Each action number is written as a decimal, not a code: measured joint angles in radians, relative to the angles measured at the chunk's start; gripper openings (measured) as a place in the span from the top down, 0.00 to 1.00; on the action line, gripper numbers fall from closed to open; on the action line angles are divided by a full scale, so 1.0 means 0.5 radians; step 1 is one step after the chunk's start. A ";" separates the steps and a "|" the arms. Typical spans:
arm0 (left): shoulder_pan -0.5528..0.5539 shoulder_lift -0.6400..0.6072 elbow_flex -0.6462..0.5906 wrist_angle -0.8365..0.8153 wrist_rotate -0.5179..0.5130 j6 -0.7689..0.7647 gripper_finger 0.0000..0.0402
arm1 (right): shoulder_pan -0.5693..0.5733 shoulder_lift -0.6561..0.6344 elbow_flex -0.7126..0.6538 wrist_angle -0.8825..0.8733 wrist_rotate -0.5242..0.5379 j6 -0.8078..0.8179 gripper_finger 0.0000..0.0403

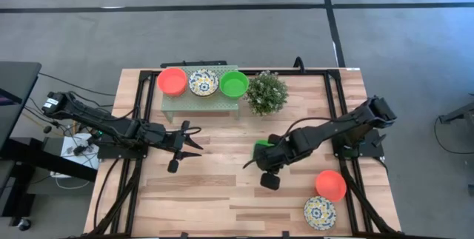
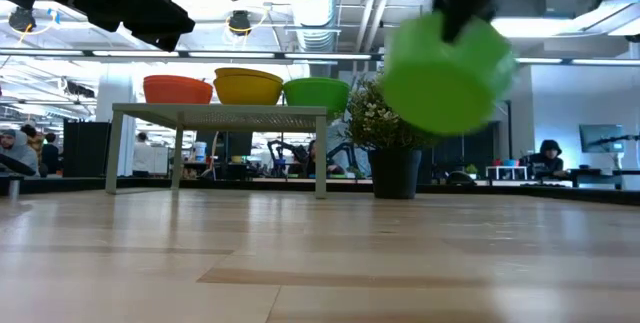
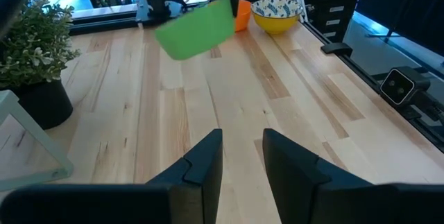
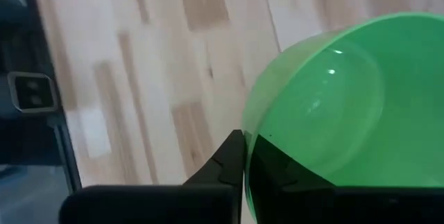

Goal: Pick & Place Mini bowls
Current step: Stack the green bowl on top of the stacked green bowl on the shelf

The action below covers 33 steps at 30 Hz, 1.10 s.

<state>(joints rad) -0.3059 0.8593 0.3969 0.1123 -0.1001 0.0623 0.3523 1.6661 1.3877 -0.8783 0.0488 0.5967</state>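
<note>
Table (image 1: 222,187) mid: right gripper (image 1: 264,152) pinches green bowl (image 2: 440,73) by its rim, held tilted in the air. Thin edge grip; a jerk could drop it or clip the plant (image 1: 266,92) beside the rack (image 1: 200,104). Left gripper (image 1: 189,137) waits, fingers slightly apart, empty.

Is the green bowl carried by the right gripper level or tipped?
Tipped: the green bowl hangs slanted, clear of the table, rim clamped in the right gripper.

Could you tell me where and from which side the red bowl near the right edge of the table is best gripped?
Grip the red bowl by its rim, coming from above: it sits upright with its mouth open. Take the rim on the side away from the floral bowl, which sits close beside it.
</note>
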 joint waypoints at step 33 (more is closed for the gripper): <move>0.000 0.000 0.000 0.001 0.000 0.000 0.74 | -0.832 0.008 0.555 0.253 0.428 -1.754 0.99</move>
<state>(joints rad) -0.3058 0.8593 0.3969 0.1127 -0.1001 0.0624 -0.0636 1.6699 1.6653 -0.7516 0.2630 -0.2805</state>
